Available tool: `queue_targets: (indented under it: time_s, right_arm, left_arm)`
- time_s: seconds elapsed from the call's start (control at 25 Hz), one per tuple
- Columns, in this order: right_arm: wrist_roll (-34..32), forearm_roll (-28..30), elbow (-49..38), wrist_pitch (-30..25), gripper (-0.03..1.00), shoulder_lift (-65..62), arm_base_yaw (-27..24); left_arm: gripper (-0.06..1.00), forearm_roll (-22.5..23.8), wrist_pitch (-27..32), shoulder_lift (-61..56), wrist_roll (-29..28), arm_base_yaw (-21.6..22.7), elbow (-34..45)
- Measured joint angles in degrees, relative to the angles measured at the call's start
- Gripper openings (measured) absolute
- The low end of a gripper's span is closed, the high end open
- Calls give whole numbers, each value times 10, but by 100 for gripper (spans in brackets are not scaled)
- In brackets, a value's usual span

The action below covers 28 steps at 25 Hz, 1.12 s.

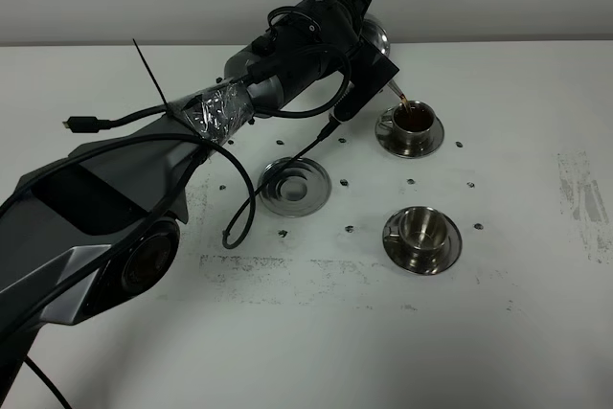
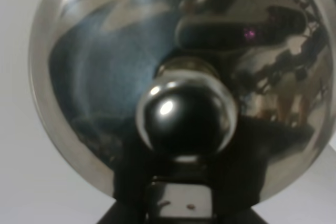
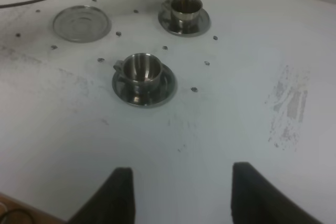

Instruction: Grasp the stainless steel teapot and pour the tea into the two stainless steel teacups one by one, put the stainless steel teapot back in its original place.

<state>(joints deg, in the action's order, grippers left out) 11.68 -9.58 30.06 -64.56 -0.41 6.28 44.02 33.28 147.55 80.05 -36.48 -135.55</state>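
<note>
My left gripper [image 1: 369,59] is shut on the stainless steel teapot [image 1: 379,37], which is tilted, with most of its body hidden behind the arm. A thin stream of brown tea runs from its spout into the far teacup [image 1: 414,120], which holds dark tea. The near teacup [image 1: 421,229] stands empty on its saucer. In the left wrist view the teapot's domed lid and knob [image 2: 185,115] fill the picture. The right wrist view shows both cups, far [image 3: 185,6] and near [image 3: 143,69], beyond my open, empty right gripper [image 3: 184,198].
The cupless steel dish [image 1: 273,200] lies left of the cups, also in the right wrist view [image 3: 63,30]. A black cable [image 1: 239,217] hangs from the left arm beside the dish. Small dark marks dot the white table [image 1: 536,313] around the cups.
</note>
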Motion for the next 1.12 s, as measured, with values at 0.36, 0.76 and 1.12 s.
queue_targets:
  time_s: [0.36, 0.76, 1.12]
  right_arm:
    - [0, 0, 0, 0, 41, 0, 0]
    - [0, 0, 0, 0, 41, 0, 0]
    - [0, 0, 0, 0, 41, 0, 0]
  left_arm:
    - [18, -54, 26, 0, -1, 1, 0]
    - [18, -120, 59, -4, -22, 19, 0]
    - [18, -249, 115, -81, -43, 49, 25]
